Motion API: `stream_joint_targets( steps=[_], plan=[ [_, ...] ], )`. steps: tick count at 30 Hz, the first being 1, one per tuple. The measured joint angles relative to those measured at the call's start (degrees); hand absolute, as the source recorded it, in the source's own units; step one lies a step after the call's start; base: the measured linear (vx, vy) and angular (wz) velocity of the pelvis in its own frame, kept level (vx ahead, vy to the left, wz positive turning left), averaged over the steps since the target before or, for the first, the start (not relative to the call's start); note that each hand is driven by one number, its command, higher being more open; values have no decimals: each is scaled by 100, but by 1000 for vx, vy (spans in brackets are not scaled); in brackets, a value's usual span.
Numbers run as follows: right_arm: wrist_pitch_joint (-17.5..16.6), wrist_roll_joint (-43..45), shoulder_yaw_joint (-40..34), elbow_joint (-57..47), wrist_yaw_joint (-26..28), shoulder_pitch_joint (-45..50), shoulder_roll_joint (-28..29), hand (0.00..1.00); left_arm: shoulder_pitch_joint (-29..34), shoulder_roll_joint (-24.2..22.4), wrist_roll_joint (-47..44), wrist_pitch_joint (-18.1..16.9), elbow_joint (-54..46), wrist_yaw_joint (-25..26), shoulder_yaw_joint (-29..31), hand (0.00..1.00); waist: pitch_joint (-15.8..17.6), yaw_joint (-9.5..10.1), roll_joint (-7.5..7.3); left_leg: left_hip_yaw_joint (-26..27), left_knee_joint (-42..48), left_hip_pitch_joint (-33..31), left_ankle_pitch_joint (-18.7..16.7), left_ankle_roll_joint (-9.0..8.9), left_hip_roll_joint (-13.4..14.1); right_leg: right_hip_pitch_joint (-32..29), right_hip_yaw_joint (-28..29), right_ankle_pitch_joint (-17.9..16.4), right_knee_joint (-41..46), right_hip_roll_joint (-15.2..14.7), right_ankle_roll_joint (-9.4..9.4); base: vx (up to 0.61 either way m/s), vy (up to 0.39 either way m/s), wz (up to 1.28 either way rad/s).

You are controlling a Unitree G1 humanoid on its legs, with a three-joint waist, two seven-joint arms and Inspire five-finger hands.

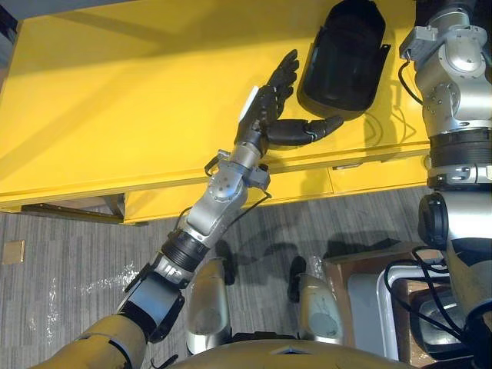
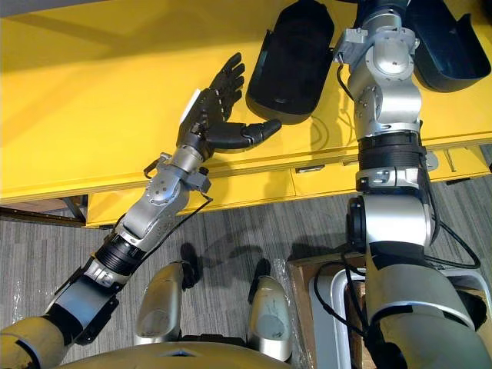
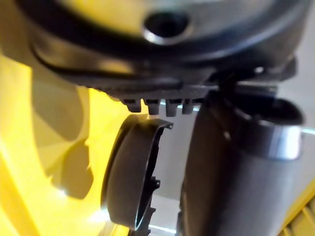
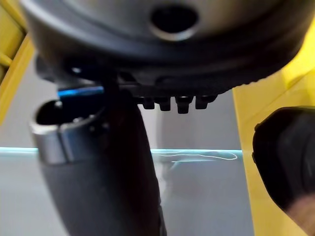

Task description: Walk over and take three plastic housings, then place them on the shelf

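A black plastic housing [image 1: 342, 58] lies hollow side up on the yellow table [image 1: 115, 100], near its front edge. My left hand [image 1: 273, 104] hovers open just left of it, fingers straight and thumb pointing at the housing's near end without touching it. In the left wrist view the housing [image 3: 130, 182] stands past the left hand [image 3: 162, 54], beside the thumb [image 3: 226, 172]. A second black housing [image 2: 450, 42] lies to the right of my right arm [image 2: 384, 77], which reaches over the table. The right hand [image 4: 162, 54] is open and holds nothing, with a housing [image 4: 288, 152] off to its side.
The table's front edge carries yellow drawers [image 1: 377, 173] facing me. On the grey carpet at the lower right stands a brown box with a light tray [image 1: 369, 307] in it. The table's left half [image 1: 92, 115] is bare.
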Motion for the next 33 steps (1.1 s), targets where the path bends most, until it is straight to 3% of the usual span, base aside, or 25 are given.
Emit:
stream_joint_targets(
  steps=[3, 9, 15, 25, 33],
  plan=[
    [100, 5, -132, 0, 26, 193, 0, 100, 1, -52, -109, 29, 36, -7, -8, 100, -1, -3, 2, 21, -15, 25, -1, -1, 19, 3, 9, -16, 35, 5, -13, -45, -13, -5],
    [704, 15, -138, 99, 407, 437, 0, 100, 2, -45, -237, 34, 74, -42, 7, 100, -16, -5, 41, 115, -121, 115, 19, 5, 4, -27, 89, -33, 85, -12, -11, -26, -10, -5],
    [1030, 56, -124, 259, 612, 428, -1, 100, 19, -31, -588, 26, 68, -303, 18, 100, -33, 3, 71, 143, -260, 170, 86, 11, -65, -40, 98, -44, 77, -61, -4, 2, -4, 0],
    [1098, 203, 224, 735, 1312, 164, -187, 100, 96, -29, -601, 22, 38, -351, 55, 100, -46, 1, 167, 133, -276, 179, 95, 14, -96, -40, 79, -50, 90, -94, 4, -9, -2, 0],
    [1017, 260, 356, 905, 1544, 65, -245, 100, 142, 49, -609, 25, -29, -485, 62, 100, -53, 8, 211, 80, -329, 157, 136, 22, -112, -42, -3, -58, 93, -101, -5, -9, -7, 3]
  ],
)
